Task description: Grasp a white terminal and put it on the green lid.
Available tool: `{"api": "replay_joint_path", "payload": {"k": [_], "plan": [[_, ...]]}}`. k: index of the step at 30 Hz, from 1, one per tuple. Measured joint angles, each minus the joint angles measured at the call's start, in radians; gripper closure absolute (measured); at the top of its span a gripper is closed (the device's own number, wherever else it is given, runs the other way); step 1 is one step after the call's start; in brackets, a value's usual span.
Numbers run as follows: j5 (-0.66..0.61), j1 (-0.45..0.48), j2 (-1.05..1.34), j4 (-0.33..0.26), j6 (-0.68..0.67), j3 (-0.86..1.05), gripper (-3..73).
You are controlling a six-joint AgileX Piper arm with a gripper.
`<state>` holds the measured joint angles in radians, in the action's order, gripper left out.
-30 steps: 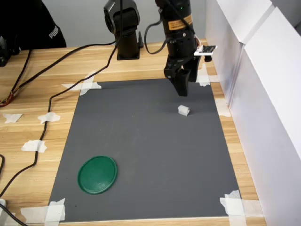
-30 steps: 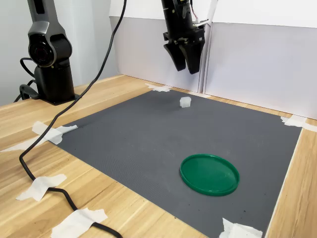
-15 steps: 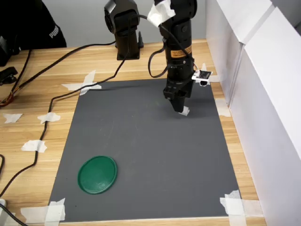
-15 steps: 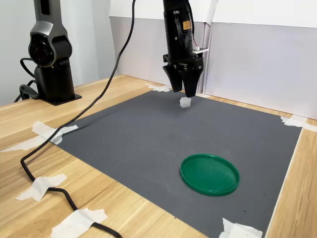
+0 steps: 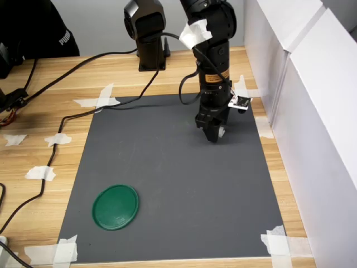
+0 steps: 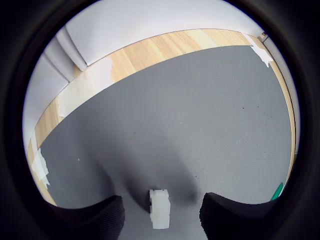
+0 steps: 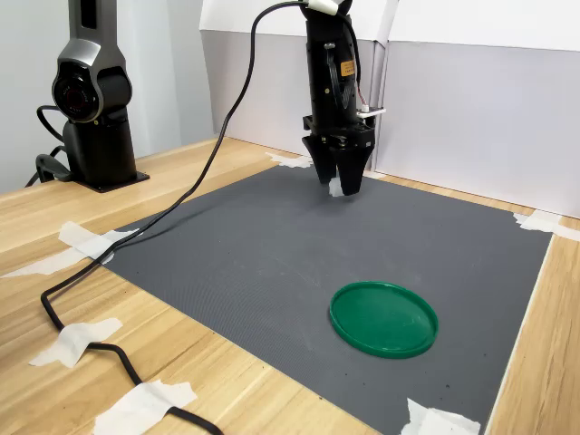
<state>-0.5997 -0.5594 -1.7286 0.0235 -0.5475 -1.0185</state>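
Note:
The white terminal (image 6: 160,209) rests on the grey mat (image 5: 167,167), near the mat's far right corner in the first exterior view. My gripper (image 6: 160,216) stands low over the mat and is open, with one finger (image 6: 95,220) on each side of the terminal and a gap showing on both sides. In both exterior views the fingers largely hide the terminal (image 5: 221,132) (image 7: 336,188). The green lid (image 5: 115,206) (image 7: 383,318) lies flat on the mat's near part, far from my gripper (image 5: 213,135) (image 7: 337,190). A sliver of the lid (image 6: 277,191) shows in the wrist view.
White panels (image 5: 301,100) wall in the first exterior view's right side, close to the arm. The arm's base (image 5: 148,39) and a black cable (image 5: 72,109) are at the back. Tape scraps (image 5: 281,241) hold the mat's corners. A person in black (image 5: 33,28) is at the far left.
My gripper has come down from well above the mat to the mat's surface and now straddles the white terminal. The terminal and the lid have not moved.

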Motion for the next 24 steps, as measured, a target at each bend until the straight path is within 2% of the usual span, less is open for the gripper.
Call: {"api": "replay_joint_path", "payload": {"k": [5, 9, 16, 21, 24], "plan": [[0.013, 0.000, -0.004, 0.000, 0.004, 0.000, 7.3], [0.015, 0.000, -0.004, -0.001, 0.008, 0.000, 12.7], [0.011, 0.000, -0.020, -0.001, 0.029, 0.000, 36.2], [0.003, 0.000, -0.016, -0.001, 0.031, 0.000, 59.3], [-0.004, 0.000, 0.009, 0.000, 0.029, 0.000, 60.9]]}}
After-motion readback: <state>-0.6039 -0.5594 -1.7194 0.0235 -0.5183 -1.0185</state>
